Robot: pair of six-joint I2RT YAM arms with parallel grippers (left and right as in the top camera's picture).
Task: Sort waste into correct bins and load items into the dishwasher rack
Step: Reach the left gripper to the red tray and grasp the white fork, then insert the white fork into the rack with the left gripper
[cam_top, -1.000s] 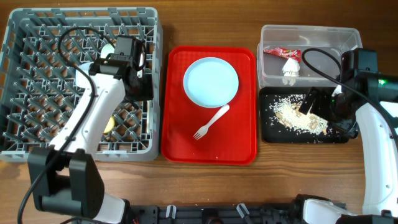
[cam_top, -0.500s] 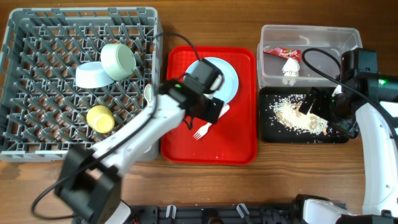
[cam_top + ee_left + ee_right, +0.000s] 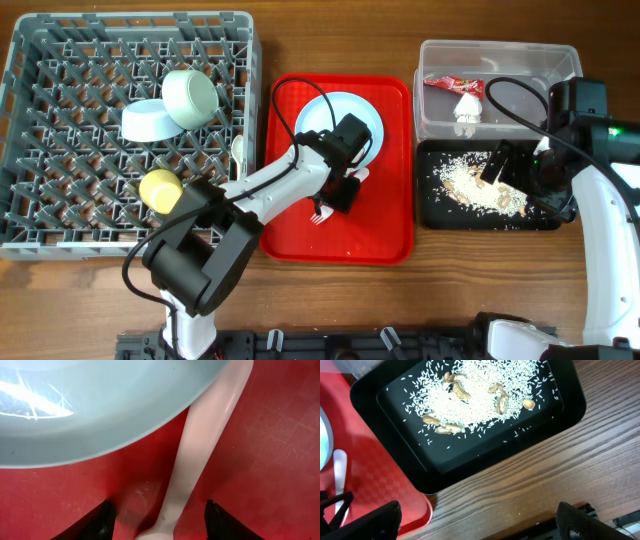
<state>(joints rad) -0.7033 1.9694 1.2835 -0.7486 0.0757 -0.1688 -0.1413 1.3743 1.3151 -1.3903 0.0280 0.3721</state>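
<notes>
Left gripper (image 3: 160, 524) open, empty, fingers (image 3: 102, 521) straddle fork (image 3: 200, 445) handle. Handle slants ahead and to the right, far end at plate (image 3: 100, 405) rim. Right gripper (image 3: 477, 520) open, empty, well apart, by black tray (image 3: 470, 460).

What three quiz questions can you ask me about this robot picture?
1. True or false: the white fork lies in the grey rack.
2. Which one holds the rice scraps? A: the clear tub. B: the black tray. C: the pale plate.
3. How many bowls sit in the rack?

Key
1. False. It lies on the red tray, between the open fingers of the left gripper.
2. B.
3. Three.
</notes>
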